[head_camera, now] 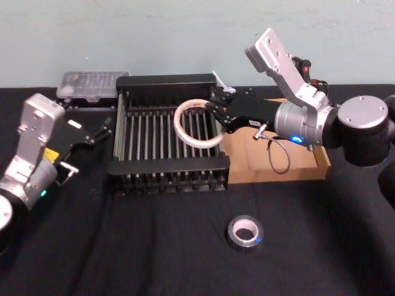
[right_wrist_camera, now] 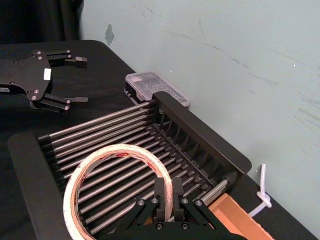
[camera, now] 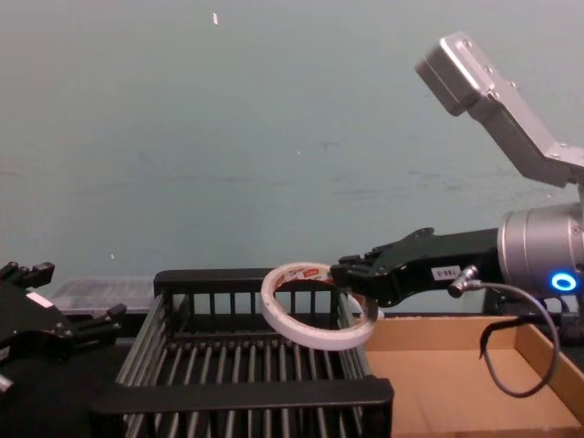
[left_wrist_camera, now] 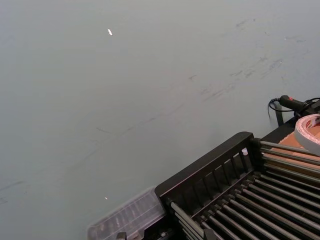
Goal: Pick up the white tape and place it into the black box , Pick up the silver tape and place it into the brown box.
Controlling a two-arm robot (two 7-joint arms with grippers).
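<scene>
While the chunky dark grey-silver tape roll (head_camera: 245,232) lies flat on the black tabletop (head_camera: 154,253) nearest the robot, the right pincer (head_camera: 217,115) pinches the thin white printed tape ring (head_camera: 178,126) above the black slatted plastic crate (head_camera: 166,165), toward its 3 o'clock side. The shallow tan cardboard tray (head_camera: 302,168) lies just beside the crate at 3 o'clock. The left pincer (head_camera: 102,131), spread, hangs at the crate's 9 o'clock.

You can see a black counter (head_camera: 185,259) that runs back to a pale green wall (head_camera: 154,31). The wall has scuffs and small marks on it. A clear case (head_camera: 92,85) lies flat at the back of the counter, on the left, close to the wall. You cannot tell what is inside it. A white string (right_wrist_camera: 264,198) with a knot sits by the wall.
</scene>
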